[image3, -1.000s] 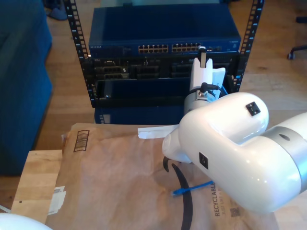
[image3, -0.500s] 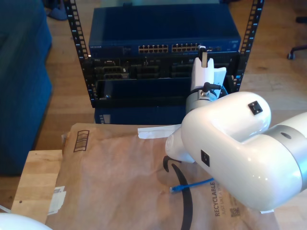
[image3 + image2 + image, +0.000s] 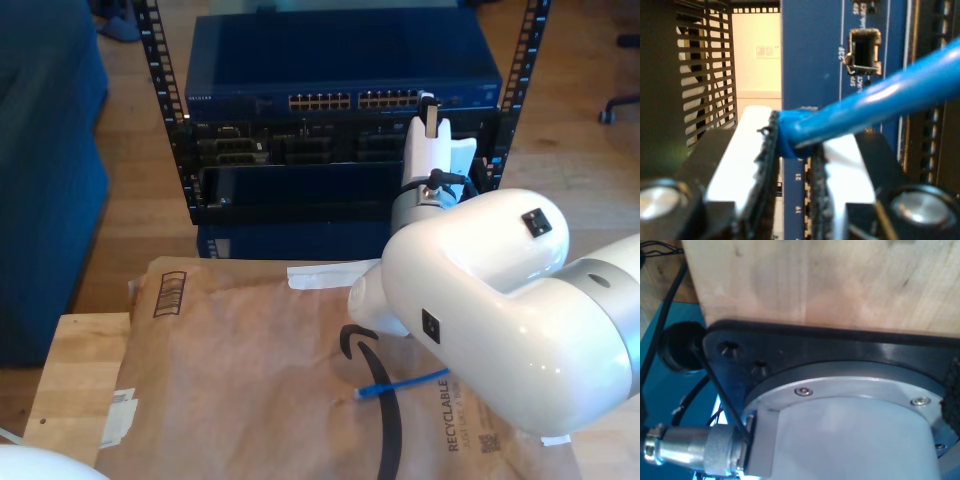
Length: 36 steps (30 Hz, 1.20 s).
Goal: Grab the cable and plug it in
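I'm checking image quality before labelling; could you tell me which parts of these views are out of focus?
Second wrist view: the cable and pads are soft, the switch behind sharper. First wrist view: mildly blurred throughout. Exterior view: the arm is slightly soft.

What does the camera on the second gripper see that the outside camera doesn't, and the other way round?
The second wrist view adds the close-up: the pads of my second gripper pinching the cable, and an empty square socket just ahead.

The exterior view adds the big picture: the cable's loose end lying on the brown paper, the white arm, and the rows of ports.

Both show the blue cable and the blue switch it is held up to.
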Motion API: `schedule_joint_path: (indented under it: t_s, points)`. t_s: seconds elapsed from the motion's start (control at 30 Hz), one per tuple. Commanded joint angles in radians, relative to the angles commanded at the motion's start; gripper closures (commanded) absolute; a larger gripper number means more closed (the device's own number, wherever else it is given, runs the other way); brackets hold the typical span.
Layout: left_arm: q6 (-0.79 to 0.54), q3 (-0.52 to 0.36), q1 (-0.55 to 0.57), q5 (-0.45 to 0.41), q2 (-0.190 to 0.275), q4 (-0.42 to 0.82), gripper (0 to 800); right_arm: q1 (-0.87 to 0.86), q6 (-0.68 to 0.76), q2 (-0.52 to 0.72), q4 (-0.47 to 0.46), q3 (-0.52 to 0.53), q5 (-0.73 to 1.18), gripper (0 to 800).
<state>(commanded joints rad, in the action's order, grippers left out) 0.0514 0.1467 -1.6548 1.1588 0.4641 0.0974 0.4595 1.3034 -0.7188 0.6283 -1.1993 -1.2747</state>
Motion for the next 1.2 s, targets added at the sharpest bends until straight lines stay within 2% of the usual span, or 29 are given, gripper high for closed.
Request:
schedule_joint_path:
  t_s: [0.47, 1.2]
  points:
    - [0.0, -0.002, 0.0, 0.0, 0.0, 0.0, 0, 0.003, 0.048, 0.003, -0.043, 0.011, -0.002, 800]
    - [0.0, -0.002, 0.0, 0.0, 0.0, 0.0, 0, -0.003, 0.048, -0.021, -0.043, -0.012, -0.002, 800]
